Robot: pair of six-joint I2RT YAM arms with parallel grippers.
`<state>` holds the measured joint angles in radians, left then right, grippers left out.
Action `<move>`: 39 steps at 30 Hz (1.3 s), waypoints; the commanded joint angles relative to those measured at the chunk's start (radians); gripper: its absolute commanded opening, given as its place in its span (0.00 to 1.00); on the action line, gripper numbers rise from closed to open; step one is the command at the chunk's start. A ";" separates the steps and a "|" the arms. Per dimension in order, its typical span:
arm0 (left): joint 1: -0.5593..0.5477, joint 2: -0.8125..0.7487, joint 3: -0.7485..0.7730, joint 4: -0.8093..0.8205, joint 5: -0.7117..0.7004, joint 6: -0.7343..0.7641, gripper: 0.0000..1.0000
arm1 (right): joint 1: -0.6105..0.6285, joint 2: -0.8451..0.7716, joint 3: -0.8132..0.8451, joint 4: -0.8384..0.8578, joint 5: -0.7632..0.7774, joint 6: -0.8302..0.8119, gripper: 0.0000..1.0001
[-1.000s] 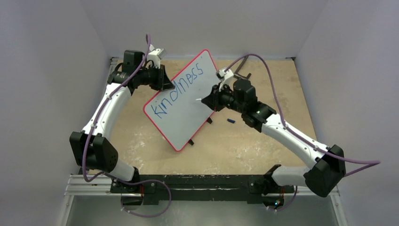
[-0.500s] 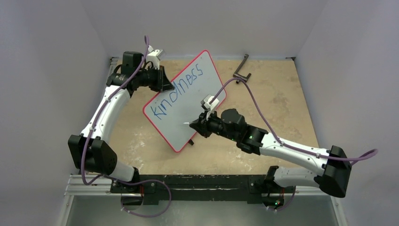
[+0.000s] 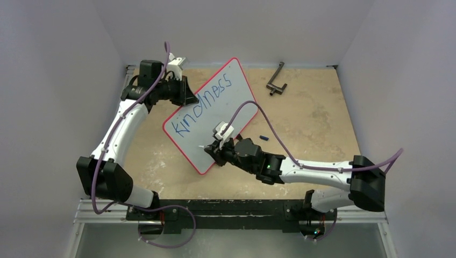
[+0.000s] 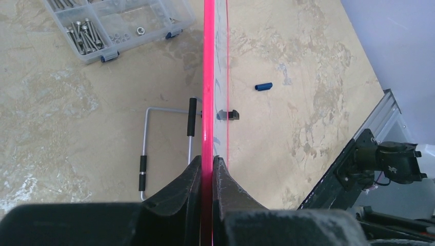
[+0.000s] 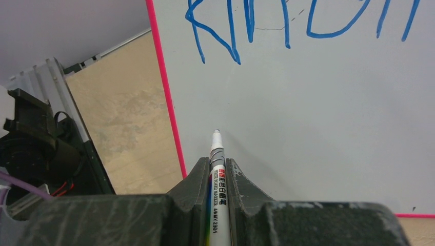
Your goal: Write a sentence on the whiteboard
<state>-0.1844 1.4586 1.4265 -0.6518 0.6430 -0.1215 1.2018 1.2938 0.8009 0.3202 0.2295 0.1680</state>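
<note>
The whiteboard point(image 3: 215, 107), white with a red rim, stands tilted on the table. It carries the blue word "kindness" point(image 3: 204, 105); the sentence goes no further. My left gripper point(image 3: 189, 95) is shut on the board's far rim point(image 4: 208, 102), seen edge-on in the left wrist view. My right gripper point(image 3: 211, 151) is shut on a white marker point(image 5: 218, 174). The marker's tip point(image 5: 216, 132) is at or just off the blank surface point(image 5: 308, 128) below the "k" point(image 5: 213, 31), near the board's lower left edge.
A blue marker cap point(image 3: 263, 138) lies on the table right of the board and shows in the left wrist view point(image 4: 263, 86). A black metal bracket point(image 3: 276, 79) lies at the back right. A clear box of screws point(image 4: 118, 23) and a wire stand point(image 4: 154, 148) lie behind the board.
My right arm has swung down and left across the board, carrying the marker from beside the end of "kindness" to the blank area below the "k". The left arm and board have stayed put.
</note>
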 commanded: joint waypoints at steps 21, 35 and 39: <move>-0.016 -0.045 -0.034 -0.041 -0.044 0.034 0.00 | 0.028 0.207 0.177 0.105 0.138 -0.033 0.00; -0.015 -0.040 -0.031 -0.042 -0.043 0.033 0.00 | 0.032 0.244 0.195 0.101 0.018 -0.030 0.00; -0.015 -0.039 -0.029 -0.041 -0.044 0.033 0.00 | 0.035 0.255 0.199 0.091 -0.017 -0.031 0.00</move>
<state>-0.1848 1.4357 1.4094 -0.6529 0.6197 -0.1204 1.2297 1.5219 0.9546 0.3824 0.2687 0.1478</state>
